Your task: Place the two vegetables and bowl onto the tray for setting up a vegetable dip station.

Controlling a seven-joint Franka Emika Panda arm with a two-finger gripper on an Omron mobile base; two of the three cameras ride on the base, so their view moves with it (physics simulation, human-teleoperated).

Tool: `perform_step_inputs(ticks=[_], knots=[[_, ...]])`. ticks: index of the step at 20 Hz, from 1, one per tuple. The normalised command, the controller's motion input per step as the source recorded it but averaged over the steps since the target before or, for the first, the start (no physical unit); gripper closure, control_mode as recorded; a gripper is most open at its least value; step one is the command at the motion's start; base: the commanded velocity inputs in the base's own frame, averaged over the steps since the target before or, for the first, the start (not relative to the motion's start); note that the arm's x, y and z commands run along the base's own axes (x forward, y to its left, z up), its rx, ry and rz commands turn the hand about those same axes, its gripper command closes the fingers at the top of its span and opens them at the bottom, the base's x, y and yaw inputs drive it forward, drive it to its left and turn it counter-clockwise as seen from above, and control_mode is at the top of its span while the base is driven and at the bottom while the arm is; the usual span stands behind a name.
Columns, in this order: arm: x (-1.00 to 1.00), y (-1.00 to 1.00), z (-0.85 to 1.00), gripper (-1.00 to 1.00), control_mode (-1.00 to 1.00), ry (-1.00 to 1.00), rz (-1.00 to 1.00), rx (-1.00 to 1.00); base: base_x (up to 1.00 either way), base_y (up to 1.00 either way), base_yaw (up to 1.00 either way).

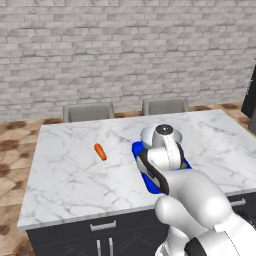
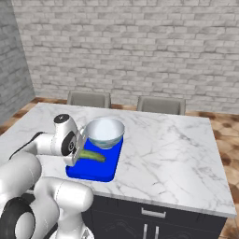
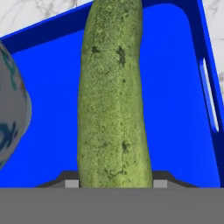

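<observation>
A: Left base view: saw carrot (image 1: 100, 151) alone on marble counter (image 1: 65, 175), well apart from blue tray (image 1: 150, 181); open room all round it.

B: Right base view: found bowl (image 2: 105, 132) on tray's far end, cucumber (image 2: 92, 156) over the near part, gripper (image 2: 77, 150) at one end.

A: Hand view: showed cucumber between both finger tips, apparently clamped. Judged stiff, light, bumpy-skinned; best taken mid-length.

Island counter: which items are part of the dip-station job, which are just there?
Job items:
- cucumber, over the tray, between the jaws
- bowl, on the tray
- tray, blue, near the counter's front edge
- carrot, on the marble, off the tray

Just there:
- two grey chairs behind the counter
- marble counter
- brick wall
</observation>
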Motion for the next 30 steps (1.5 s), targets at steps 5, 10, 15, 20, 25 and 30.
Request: perform_step_inputs(ticks=[5,10,15,20,25,30], knots=[[0.0,-0.08,-0.35,1.0,-1.0,-0.1,0.0,0.0,0.0,0.0,0.0],[0.0,0.0,-0.4,1.0,-1.0,-0.05,0.02,0.0,0.0,0.0,0.0],[-0.01,0.0,-0.47,1.0,-1.0,-0.12,0.05,-0.03,0.0,0.0,0.0],[-0.01,-0.15,-0.4,1.0,-1.0,-0.13,0.09,-0.01,0.0,0.0,0.0],[-0.04,-0.11,-0.29,1.0,-1.0,-0.02,0.07,0.0,0.0,0.0,0.0],[-0.14,-0.06,-0.36,1.0,-1.0,-0.01,0.04,0.0,0.0,0.0,0.0]])
